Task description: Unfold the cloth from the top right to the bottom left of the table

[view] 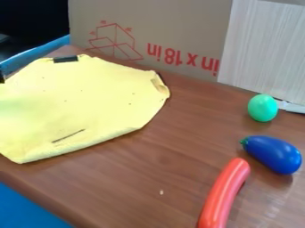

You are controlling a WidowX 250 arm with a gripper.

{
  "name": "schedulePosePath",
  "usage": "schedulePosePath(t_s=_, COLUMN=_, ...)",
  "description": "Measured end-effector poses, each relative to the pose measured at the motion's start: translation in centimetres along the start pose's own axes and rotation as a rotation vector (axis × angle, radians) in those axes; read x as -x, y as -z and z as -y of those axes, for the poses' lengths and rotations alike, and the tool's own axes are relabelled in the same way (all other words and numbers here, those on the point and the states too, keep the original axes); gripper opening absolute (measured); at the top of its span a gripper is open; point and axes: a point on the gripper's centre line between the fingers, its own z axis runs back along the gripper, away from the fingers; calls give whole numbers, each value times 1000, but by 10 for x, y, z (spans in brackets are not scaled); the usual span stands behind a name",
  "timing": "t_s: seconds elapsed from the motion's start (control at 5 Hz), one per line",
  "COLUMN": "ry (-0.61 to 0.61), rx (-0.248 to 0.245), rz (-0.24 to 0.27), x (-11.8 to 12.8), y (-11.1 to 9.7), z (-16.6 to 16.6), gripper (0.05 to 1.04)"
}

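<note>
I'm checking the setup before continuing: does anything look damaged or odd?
Yes, the yellow cloth has a rumpled right corner and a dark line near its lower edge, maybe a crease or cut. Behind it, the cardboard has upside-down print.

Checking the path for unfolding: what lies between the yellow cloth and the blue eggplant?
The camera view shows bare tabletop between the cloth and eggplant.

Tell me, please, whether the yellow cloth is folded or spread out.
Mostly spread: the yellow cloth lies broad and largely flat on the table, though its right corner looks turned over.
</note>
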Motion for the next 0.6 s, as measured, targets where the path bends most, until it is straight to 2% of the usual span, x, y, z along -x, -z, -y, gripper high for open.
schedulePosePath(t_s=0.2, ry=7, rx=-78, rz=15, x=4, y=3, z=3, gripper=485)
schedulePosePath(t_s=0.4, ry=41, rx=-119, rz=5, x=-3, y=-12, z=13, gripper=787)
schedulePosePath(t_s=0.6, ry=78, rx=-88, rz=-31, x=-9, y=-30, z=29, gripper=995)
